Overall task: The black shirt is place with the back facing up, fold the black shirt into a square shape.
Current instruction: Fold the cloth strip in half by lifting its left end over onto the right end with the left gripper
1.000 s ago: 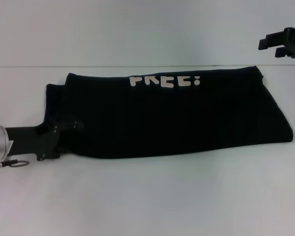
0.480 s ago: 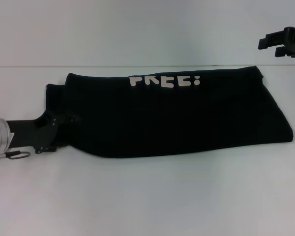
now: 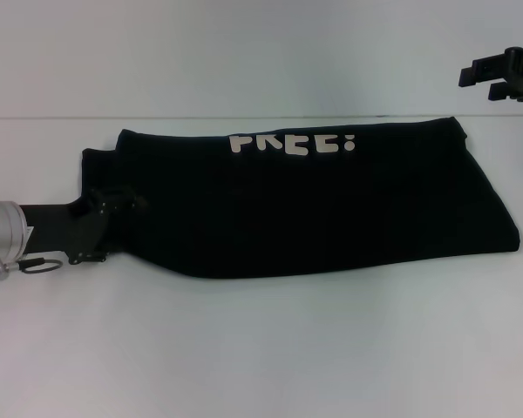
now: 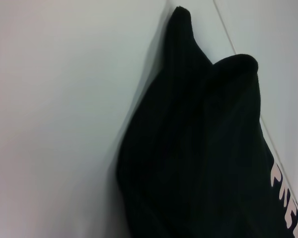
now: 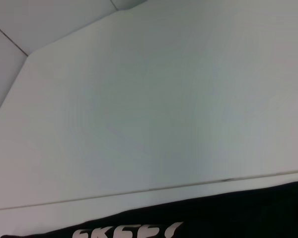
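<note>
**A:** Start with the big things. What carries it all?

**B:** The white counter (image 3: pixel 261 348). On it lies the black shirt (image 3: pixel 314 209), already folded into a long band across the middle, with cream lettering (image 3: pixel 292 144) along its far edge.

**A:** How will it handle?

**B:** I'd judge it light, limp and floppy — layers that can slide over each other and sag when lifted. Best taken at an end edge, pinching all the layers together, so the band can be folded over towards a square.

**A:** And the claws?

**B:** The left claw (image 3: pixel 113 213) sits low at the shirt's left end, its tips dark against the cloth — I cannot tell whether it grips. The right claw (image 3: pixel 492 77) hangs high, well apart from the shirt, beyond its right end, fingers parted and holding nothing.
</note>
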`<act>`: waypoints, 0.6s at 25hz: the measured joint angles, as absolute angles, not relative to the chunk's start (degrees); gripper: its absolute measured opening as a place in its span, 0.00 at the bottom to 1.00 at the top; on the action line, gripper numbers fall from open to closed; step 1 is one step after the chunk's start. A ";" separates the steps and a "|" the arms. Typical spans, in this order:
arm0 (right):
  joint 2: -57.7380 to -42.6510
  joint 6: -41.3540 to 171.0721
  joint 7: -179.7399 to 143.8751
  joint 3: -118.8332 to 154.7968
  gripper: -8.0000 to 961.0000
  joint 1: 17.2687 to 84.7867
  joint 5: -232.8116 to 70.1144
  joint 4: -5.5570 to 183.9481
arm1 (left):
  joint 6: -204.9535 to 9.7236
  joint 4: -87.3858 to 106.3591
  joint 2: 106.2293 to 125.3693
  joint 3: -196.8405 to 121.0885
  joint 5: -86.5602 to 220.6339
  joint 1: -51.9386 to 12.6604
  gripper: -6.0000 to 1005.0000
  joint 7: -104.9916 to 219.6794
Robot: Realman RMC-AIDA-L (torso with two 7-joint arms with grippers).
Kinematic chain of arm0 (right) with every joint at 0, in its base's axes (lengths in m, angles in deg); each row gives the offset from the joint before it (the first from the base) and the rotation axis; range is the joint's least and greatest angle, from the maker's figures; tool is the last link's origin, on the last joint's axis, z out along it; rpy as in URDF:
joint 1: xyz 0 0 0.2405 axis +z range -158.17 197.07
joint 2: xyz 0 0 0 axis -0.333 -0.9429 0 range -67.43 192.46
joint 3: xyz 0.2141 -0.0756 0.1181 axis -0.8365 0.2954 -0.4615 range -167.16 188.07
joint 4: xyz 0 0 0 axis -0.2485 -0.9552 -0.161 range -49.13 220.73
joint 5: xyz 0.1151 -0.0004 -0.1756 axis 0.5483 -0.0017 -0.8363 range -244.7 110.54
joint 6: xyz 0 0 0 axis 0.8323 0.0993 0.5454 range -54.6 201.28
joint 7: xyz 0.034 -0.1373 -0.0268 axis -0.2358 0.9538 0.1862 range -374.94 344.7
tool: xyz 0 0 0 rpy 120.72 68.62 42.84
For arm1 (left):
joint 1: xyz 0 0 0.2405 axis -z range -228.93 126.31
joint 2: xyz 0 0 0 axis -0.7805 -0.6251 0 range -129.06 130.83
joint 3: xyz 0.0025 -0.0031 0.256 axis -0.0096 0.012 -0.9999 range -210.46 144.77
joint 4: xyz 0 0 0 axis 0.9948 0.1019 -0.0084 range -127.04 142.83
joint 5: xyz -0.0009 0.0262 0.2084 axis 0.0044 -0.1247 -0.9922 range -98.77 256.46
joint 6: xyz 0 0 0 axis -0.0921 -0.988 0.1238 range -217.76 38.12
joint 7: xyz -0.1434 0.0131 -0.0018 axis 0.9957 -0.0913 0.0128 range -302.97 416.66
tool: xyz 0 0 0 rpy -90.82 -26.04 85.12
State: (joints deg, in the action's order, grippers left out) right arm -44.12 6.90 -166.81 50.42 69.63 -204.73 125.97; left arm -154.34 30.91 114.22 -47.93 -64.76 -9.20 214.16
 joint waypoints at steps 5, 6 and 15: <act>-43.76 4.97 -166.34 49.85 0.66 69.63 -204.65 126.49 | -155.42 31.58 114.19 -47.63 -64.70 -9.66 0.78 214.23; -43.76 4.76 -166.26 49.65 0.66 69.63 -204.58 126.69 | -155.46 31.88 114.19 -47.46 -64.70 -9.83 0.78 214.24; -43.74 4.59 -166.20 48.94 0.66 69.15 -204.12 126.86 | -152.85 33.38 114.08 -46.91 -64.60 -9.23 0.76 213.09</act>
State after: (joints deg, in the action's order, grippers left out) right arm -43.74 4.59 -166.20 48.94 69.15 -204.12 126.86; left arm -152.85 33.38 114.08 -46.91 -64.60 -9.23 213.09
